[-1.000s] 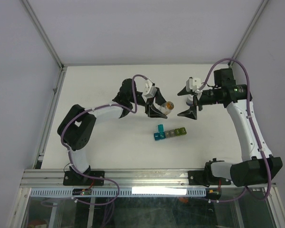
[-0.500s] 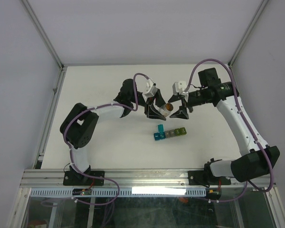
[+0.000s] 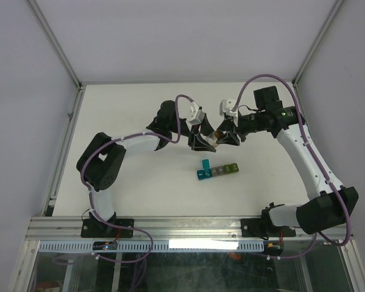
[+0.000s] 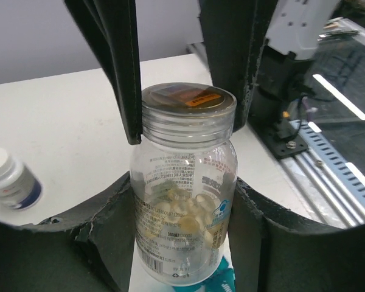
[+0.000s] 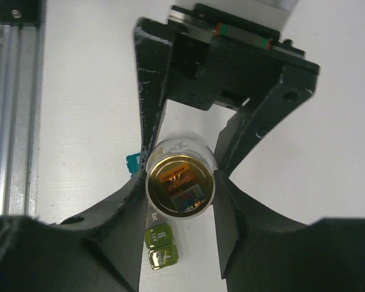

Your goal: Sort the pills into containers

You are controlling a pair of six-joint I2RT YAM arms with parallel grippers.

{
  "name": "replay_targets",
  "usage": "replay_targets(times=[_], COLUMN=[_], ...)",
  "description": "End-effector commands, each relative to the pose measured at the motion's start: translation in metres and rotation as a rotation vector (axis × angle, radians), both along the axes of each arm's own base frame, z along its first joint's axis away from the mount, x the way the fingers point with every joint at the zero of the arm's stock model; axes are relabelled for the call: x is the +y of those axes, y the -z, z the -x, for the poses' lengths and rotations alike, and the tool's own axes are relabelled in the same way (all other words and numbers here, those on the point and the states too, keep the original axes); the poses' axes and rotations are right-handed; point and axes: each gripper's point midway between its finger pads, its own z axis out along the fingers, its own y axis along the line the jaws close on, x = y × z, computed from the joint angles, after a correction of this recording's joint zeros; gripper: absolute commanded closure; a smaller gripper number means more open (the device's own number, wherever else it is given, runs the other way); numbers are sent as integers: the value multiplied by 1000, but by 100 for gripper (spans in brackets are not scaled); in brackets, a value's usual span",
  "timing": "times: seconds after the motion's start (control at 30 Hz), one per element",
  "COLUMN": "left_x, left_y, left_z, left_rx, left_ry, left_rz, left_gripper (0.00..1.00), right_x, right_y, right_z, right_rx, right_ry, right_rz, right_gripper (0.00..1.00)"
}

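**Left gripper (image 3: 208, 139) and right gripper (image 3: 224, 134) meet on a clear, tan-capped plastic bottle (image 4: 184, 182)**

The left gripper clamps the body of the clear, tan-capped plastic bottle, its black pads pressed against both sides of the lower half. The right gripper's fingers flank the cap, and in the right wrist view they appear to touch it on both sides. From above, the two grippers hide nearly all of the bottle and only the tan cap and part of the clear body peek out between them. Pale pills (image 4: 182, 213) lie heaped inside, and the label print is too fine to read.

The strip of six joined plastic cubes (image 3: 218, 171), running from blue and teal through grey to olive and yellow-green, sits on the white table (image 3: 140, 109) nearer the arm bases, apart from both grippers. Its teal lid stands raised. What the cubes hold cannot be made out. The wrist cameras catch only scraps of the strip: a teal corner under the bottle, and two green cubes below the cap.

A small white bottle with a white cap (image 4: 9, 179) lies on the table at the left wrist view's edge, partly cut off by a finger.
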Motion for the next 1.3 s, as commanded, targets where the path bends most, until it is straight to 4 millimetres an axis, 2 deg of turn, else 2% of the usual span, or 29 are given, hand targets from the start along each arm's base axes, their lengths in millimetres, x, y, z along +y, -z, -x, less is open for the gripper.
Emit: replay_targets(times=[0.0, 0.17, 0.27, 0.37, 0.4, 0.43, 0.53, 0.57, 0.7, 0.77, 0.9, 1.0, 1.1, 1.13, 1.27], left_x=[-12, -14, -15, -16, -18, -19, -24, -24, -15, -9, 2, 2, 1, 1, 4], left_y=[-33, -60, -60, -50, -46, -44, -41, -43, -55, -62, -70, -64, -54, -51, -49], left_z=[-33, -62, -89, -104, -105, -105, -98, -94, -81, -70, -48, -28, -13, -13, -16], left_rx=[-124, -158, -167, -160, -166, -169, -189, -186, -138, -83, -26, -7, 25, 34, 55], left_ry=[-249, -607, -852, -929, -929, -923, -860, -838, -720, -628, -417, -240, -98, -85, -79], left_rz=[74, 202, 204, 175, 162, 151, 144, 152, 202, 226, 241, 189, 125, 116, 85], left_gripper=[100, 100, 100, 100, 100, 100, 100, 100, 100, 100, 100, 100, 100, 100, 100], right_x=[2, -7, -16, -29, -29, -29, -29, -32, -52, -57, -52, -45, -40, -40, -43], right_y=[-2, 30, 43, 44, 38, 30, 7, 1, -20, -28, -37, -41, -46, -52, -52], right_z=[-4, -27, -49, -67, -68, -66, -55, -53, -48, -37, -5, 12, 5, 2, -2], right_rx=[54, 226, 362, 423, 437, 440, 385, 352, 256, 212, 83, 36, 61, 42, -45], right_ry=[108, 344, 537, 660, 658, 628, 533, 521, 524, 491, 339, 214, 170, 160, 113], right_rz=[-23, 22, -2, -41, -68, -95, -131, -132, -154, -173, -204, -232, -248, -246, -203], right_gripper=[70, 85, 91, 93, 86, 71, 14, 3, 1, 1, 1, 1, 1, 1, 1])
